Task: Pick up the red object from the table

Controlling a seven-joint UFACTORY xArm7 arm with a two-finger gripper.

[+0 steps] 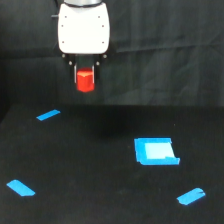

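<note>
The red object [85,82], a small bright red-orange block, hangs in the air at the upper middle of the exterior view, well above the black table [100,170]. My gripper [85,75] is shut on it, its dark fingers on either side of the block's upper part. The white gripper body sits directly above. The block's lower half pokes out below the fingers.
A flat blue square piece [155,151] lies on the table at the exterior view's right. Blue tape strips lie at the back left [48,115], the front left [20,188] and the front right [191,196]. A black backdrop stands behind.
</note>
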